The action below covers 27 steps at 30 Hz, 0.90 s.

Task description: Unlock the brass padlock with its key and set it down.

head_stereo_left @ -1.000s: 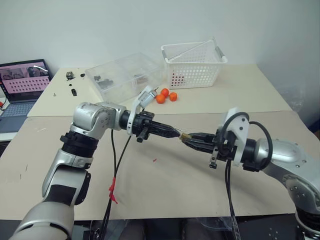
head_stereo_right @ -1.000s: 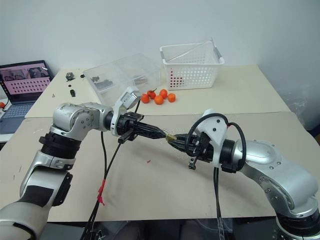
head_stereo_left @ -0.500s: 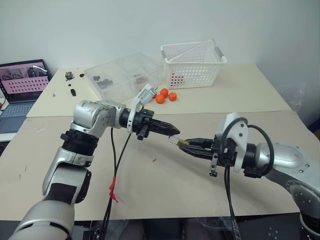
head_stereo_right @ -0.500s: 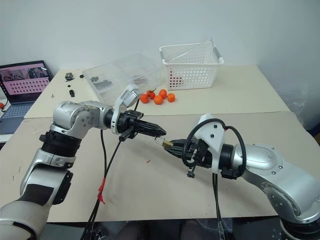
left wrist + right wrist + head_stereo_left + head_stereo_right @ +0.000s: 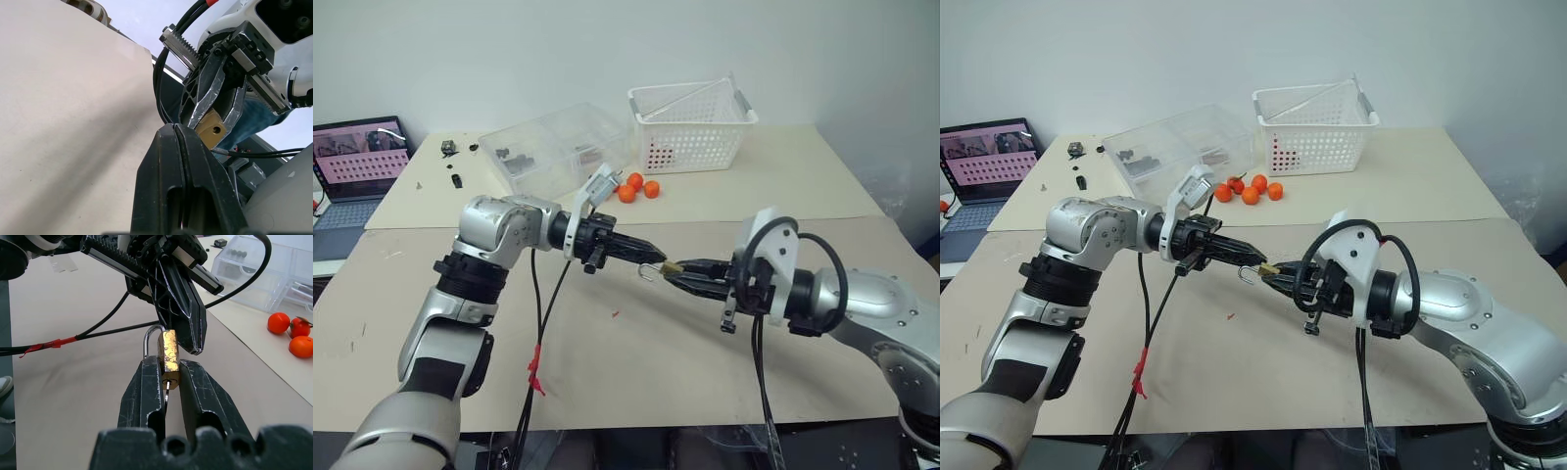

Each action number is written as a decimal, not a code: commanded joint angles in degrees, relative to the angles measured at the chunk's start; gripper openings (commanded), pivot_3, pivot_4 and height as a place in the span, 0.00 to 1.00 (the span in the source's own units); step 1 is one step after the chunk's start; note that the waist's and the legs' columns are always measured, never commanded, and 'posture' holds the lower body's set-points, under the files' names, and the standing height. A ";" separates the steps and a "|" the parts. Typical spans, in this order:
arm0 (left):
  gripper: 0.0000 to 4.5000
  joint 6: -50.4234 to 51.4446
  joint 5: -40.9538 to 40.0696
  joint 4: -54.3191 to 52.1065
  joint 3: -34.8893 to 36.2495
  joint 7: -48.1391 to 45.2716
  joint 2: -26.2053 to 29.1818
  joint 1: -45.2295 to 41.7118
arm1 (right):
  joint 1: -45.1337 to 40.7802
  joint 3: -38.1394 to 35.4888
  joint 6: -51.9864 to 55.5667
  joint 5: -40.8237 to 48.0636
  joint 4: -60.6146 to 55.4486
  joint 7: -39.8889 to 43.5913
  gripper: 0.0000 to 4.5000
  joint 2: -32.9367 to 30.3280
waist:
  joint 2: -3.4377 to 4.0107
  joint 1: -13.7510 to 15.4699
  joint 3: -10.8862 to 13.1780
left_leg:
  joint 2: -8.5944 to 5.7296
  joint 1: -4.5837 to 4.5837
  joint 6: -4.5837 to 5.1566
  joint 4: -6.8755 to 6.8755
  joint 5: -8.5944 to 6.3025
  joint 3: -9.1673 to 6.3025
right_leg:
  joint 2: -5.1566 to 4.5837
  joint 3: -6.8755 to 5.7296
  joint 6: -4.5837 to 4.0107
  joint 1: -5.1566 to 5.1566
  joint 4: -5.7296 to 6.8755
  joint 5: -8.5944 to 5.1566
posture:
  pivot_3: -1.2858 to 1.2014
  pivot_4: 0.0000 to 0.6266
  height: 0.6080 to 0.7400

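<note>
The right gripper (image 5: pixel 165 374) grips the brass padlock (image 5: pixel 169 356) by the bottom end of its gold body, one black finger (image 5: pixel 144 389) pressed on each flat side, the jaws only narrowly apart around it. The lock lies roughly level between the fingertips, its silvery shackle (image 5: pixel 150 337) sticking out toward the left gripper. A thin silvery bit, the key (image 5: pixel 167 387), sticks out of the bottom of the body and runs back into the gap between the fingers.

The left gripper (image 5: pixel 656 255) is clenched, its two black fingers pressed flat together with no gap showing in the left wrist view. Its tip sits just beside the top of the padlock body, close to the shackle; whether it actually touches the shackle or pinches anything I cannot tell.

Both grippers meet in the air above the middle of the bench (image 5: pixel 636 392), over the brown sheet that covers its near half, so the padlock (image 5: pixel 674 266) hangs well clear of the surface. The left arm reaches in from the left edge and the right arm from the near right corner.

Toward the far edge stand a clear plastic box (image 5: pixel 553 147) and a white basket (image 5: pixel 690 125), with small tomatoes (image 5: pixel 637 186) on the bench between them. A laptop (image 5: pixel 357 166) sits past the far left corner.
</note>
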 commanded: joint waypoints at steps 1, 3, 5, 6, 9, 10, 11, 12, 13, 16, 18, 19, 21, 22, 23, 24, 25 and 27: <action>0.01 -0.72 -0.37 -0.59 0.76 -0.07 0.19 -1.15 | -0.87 -1.40 -1.40 -0.42 -0.58 0.36 0.05 -0.92 | 0.00 0.01 0.00 | 0.00 0.00 0.00 0.00 0.00 0.00 | 0.00 0.00 0.00 0.00 0.00 0.00 | 0.52 0.24 1.00; 0.01 -0.79 -0.27 -0.51 0.81 0.04 0.25 -1.13 | -0.55 -1.50 -1.44 -0.48 -0.67 0.64 0.05 -1.22 | 0.00 0.02 0.00 | 0.00 0.00 0.00 0.00 0.00 0.00 | 0.00 0.00 0.00 0.00 0.00 0.00 | 0.52 0.24 1.00; 0.01 -1.58 0.53 -0.38 0.53 0.45 0.48 -1.08 | -0.01 -1.70 -1.41 -0.26 -0.75 1.06 0.05 -1.64 | 0.00 0.02 0.00 | 0.00 0.00 0.00 0.00 0.00 0.00 | 0.00 0.00 0.00 0.00 0.00 0.00 | 0.52 0.24 1.00; 0.01 -2.54 1.36 -0.37 0.20 0.78 0.69 -0.93 | 0.34 -1.74 -1.45 -0.27 -0.82 1.37 0.05 -2.02 | 0.00 0.02 0.00 | 0.00 0.00 0.00 0.00 0.00 0.00 | 0.00 -0.01 0.00 0.00 0.00 0.00 | 0.52 0.24 1.00; 0.01 -4.85 3.56 0.38 -0.49 1.29 1.33 -0.64 | 1.09 -1.71 -1.69 -0.44 -0.71 2.05 0.05 -2.66 | 0.00 0.00 0.00 | 0.00 0.00 0.00 -0.01 0.00 0.00 | 0.00 0.00 0.00 0.00 -0.01 0.00 | 0.52 0.24 1.00; 0.06 -5.23 3.94 0.88 -0.31 1.32 1.48 -0.71 | 1.36 -1.59 -1.90 -0.69 -0.60 2.29 0.05 -2.78 | 0.00 -0.02 0.00 | 0.00 0.00 0.00 -0.01 0.00 0.00 | 0.00 0.00 0.00 0.00 -0.01 0.00 | 0.52 0.24 1.00; 0.13 -5.02 4.02 1.53 0.13 1.49 1.63 -0.95 | 1.71 -1.36 -2.18 -1.06 -0.49 2.53 0.05 -2.85 | 0.00 -0.02 0.00 | 0.01 0.00 0.00 -0.01 0.00 0.00 | 0.00 0.00 0.00 0.00 -0.01 0.00 | 0.52 0.24 1.00; 0.14 -4.89 4.03 2.05 0.45 1.48 1.76 -1.20 | 1.94 -1.11 -2.46 -1.47 -0.31 2.77 0.05 -2.90 | 0.00 0.00 0.00 | 0.00 0.01 0.00 -0.01 0.00 0.01 | 0.00 0.01 0.00 0.00 -0.01 0.00 | 0.52 0.24 1.00; 0.23 -4.86 4.06 2.17 0.71 1.26 2.11 -1.30 | 2.18 -0.74 -2.77 -1.97 -0.15 3.10 0.05 -2.92 | -0.01 0.03 0.00 | 0.01 0.00 0.00 -0.01 0.00 0.00 | 0.01 0.00 0.00 0.00 -0.01 0.00 | 0.52 0.24 1.00; 0.49 -4.41 3.65 1.27 1.27 0.36 3.53 -1.04 | 2.47 0.24 -3.71 -3.09 0.65 4.00 0.05 -2.55 | -0.01 -0.05 0.01 | 0.01 -0.01 0.00 -0.01 0.00 0.00 | 0.01 0.00 0.00 -0.02 0.00 0.00 | 0.52 0.24 1.00; 0.65 -4.01 3.12 -0.21 1.59 -0.27 4.85 -0.28 | 2.41 1.11 -4.54 -4.19 1.49 4.91 0.05 -2.44 | -0.01 -0.07 0.02 | 0.01 -0.01 0.00 -0.01 0.00 0.01 | 0.01 0.00 0.00 -0.02 -0.01 0.00 | 0.52 0.24 1.00; 0.71 -4.19 3.12 -1.21 1.50 -0.58 5.62 0.29 | 2.31 1.55 -4.97 -4.73 2.08 5.49 0.05 -2.39 | -0.01 -0.08 0.02 | 0.01 -0.01 0.00 -0.01 0.00 0.01 | 0.01 0.00 0.00 -0.02 -0.01 0.00 | 0.52 0.24 1.00; 0.90 -5.99 3.92 -3.68 0.79 -1.48 7.60 1.98 | 2.04 2.71 -6.04 -5.95 3.50 6.87 0.05 -2.39 | 0.00 -0.11 0.02 | 0.02 -0.01 0.00 -0.03 0.00 0.01 | 0.02 0.00 0.00 -0.03 -0.01 0.00 | 0.52 0.24 1.00; 0.98 -7.19 4.19 -5.53 0.64 -2.29 8.98 3.27 | 1.71 3.61 -6.51 -6.56 4.48 7.62 0.05 -2.31 | 0.01 -0.11 0.02 | 0.02 0.00 0.00 -0.03 0.00 0.01 | 0.02 0.01 0.00 -0.03 -0.01 0.00 | 0.52 0.24 1.00; 0.98 -8.45 4.45 -7.04 0.62 -2.89 10.05 4.35 | 1.41 4.35 -6.82 -7.14 5.39 8.31 0.05 -2.26 | 0.01 -0.18 0.02 | 0.02 0.00 0.00 -0.04 0.00 0.01 | 0.01 0.02 0.00 -0.04 -0.01 0.00 | 0.52 0.24 1.00; 0.98 -12.24 5.11 -9.44 1.23 -4.13 11.61 6.06 | 0.76 6.18 -6.91 -8.45 6.56 9.45 0.05 -2.82 | 0.02 -0.18 0.02 | 0.04 0.00 0.00 -0.05 0.00 0.02 | 0.02 0.03 0.00 -0.04 -0.01 0.00 | 0.52 0.24 1.00; 0.98 -14.12 4.96 -11.47 2.21 -4.86 12.89 7.07 | 0.26 7.52 -6.64 -9.04 7.62 10.54 0.05 -3.21 | 0.03 -0.20 0.03 | 0.05 0.01 0.00 -0.05 0.00 0.02 | 0.02 0.04 0.00 -0.05 -0.01 0.00 | 0.52 0.24 1.00; 0.98 -15.21 4.55 -13.26 3.97 -4.04 14.28 7.26 | -0.91 9.26 -5.52 -9.74 10.26 11.66 0.05 -3.06 | 0.03 -0.06 0.06 | 0.07 0.00 -0.01 -0.05 0.00 0.04 | 0.02 0.07 -0.01 -0.08 0.00 0.00 | 0.52 0.24 1.00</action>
